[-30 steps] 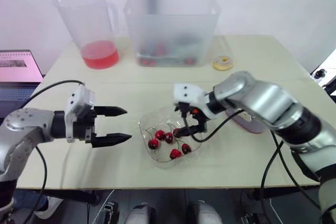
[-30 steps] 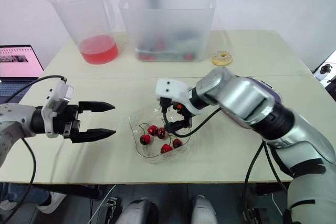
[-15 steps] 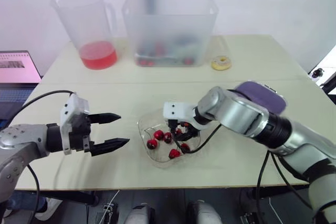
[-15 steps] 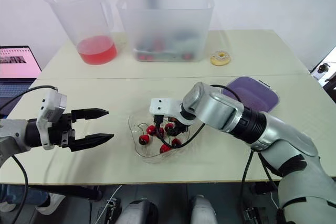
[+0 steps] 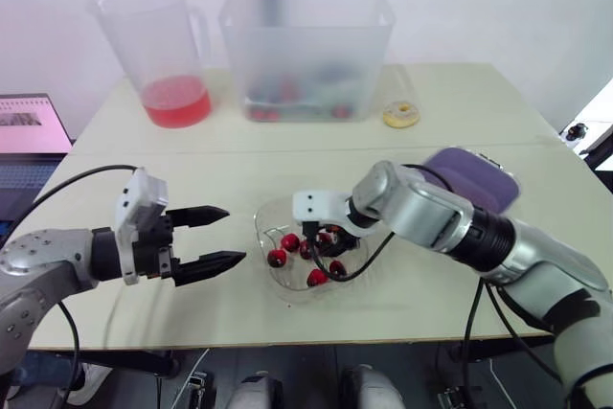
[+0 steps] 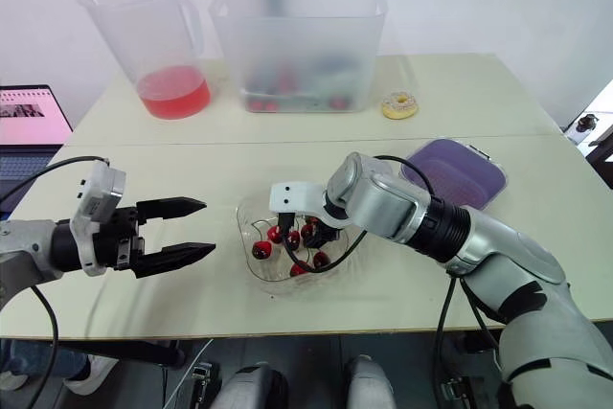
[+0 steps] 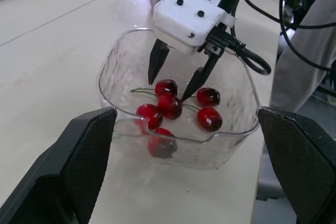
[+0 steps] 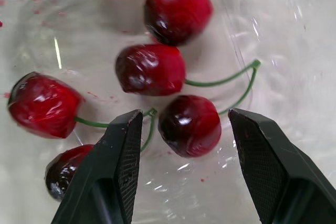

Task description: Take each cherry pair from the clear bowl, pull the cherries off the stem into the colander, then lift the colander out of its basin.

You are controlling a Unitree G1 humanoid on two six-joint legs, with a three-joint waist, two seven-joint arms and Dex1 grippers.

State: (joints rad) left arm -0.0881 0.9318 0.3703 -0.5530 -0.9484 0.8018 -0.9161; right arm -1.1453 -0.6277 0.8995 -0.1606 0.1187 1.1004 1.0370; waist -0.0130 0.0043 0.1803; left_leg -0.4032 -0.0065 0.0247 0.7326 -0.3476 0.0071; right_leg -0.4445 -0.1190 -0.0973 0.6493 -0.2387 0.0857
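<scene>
Hovering just left of the clear bowl [image 5: 263,237], the left gripper [image 5: 235,234] holds its jaws wide on nothing. Inside the bowl, the right gripper [image 7: 168,90] points down among the cherries [image 5: 290,243], jaws wide around one cherry [image 8: 190,124] without pinching it. Far back stand a pitcher [image 5: 163,50] and a frosted tub [image 5: 306,45].

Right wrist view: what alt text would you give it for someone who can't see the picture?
The right gripper has its two black fingers open on either side of a dark cherry lying in the clear bowl. More red cherries on green stems lie around it.
</scene>
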